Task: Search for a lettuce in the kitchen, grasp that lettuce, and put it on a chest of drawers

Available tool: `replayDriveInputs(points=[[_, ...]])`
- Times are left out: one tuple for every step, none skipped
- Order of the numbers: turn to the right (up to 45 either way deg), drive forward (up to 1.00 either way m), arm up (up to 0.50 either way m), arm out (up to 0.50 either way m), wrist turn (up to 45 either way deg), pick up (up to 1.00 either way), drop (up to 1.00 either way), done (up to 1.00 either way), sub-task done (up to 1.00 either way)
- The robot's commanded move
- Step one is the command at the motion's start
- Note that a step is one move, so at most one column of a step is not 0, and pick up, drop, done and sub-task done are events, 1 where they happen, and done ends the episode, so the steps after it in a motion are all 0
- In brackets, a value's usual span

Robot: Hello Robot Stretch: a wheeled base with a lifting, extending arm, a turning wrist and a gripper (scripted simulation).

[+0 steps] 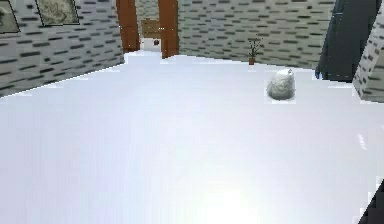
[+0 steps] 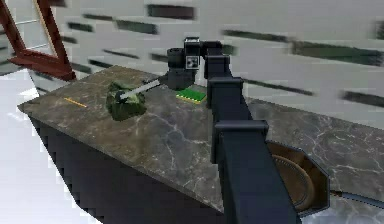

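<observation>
Floor [image 1: 150, 150], white and bare, is spread across fwd view, w/ a pale grey lump [image 1: 281, 85] sat on it at right. In arm side view, dark marble countertop [image 2: 150, 135] is crossed by the arm [image 2: 240, 150]; a round brown basin [image 2: 308, 170] is sunk in at btm right. Gripper [image 2: 130, 95] is reached out to the lettuce [image 2: 122, 104], which is rested on the counter nr its left end. Finger state and any hold can't be told. A small green flat item [image 2: 190, 96] is laid by the gripper body.

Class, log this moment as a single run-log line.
phase: grasp | claw: near green lettuce on dark countertop | holding: cannot tell
</observation>
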Motion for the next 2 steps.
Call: replayDriveInputs(points=[[0.0,0.0,0.0,0.0,-45.0,0.0,0.0,0.0,0.0],[0.0,0.0,0.0,0.0,-33.0,0.0,0.0,0.0,0.0]])
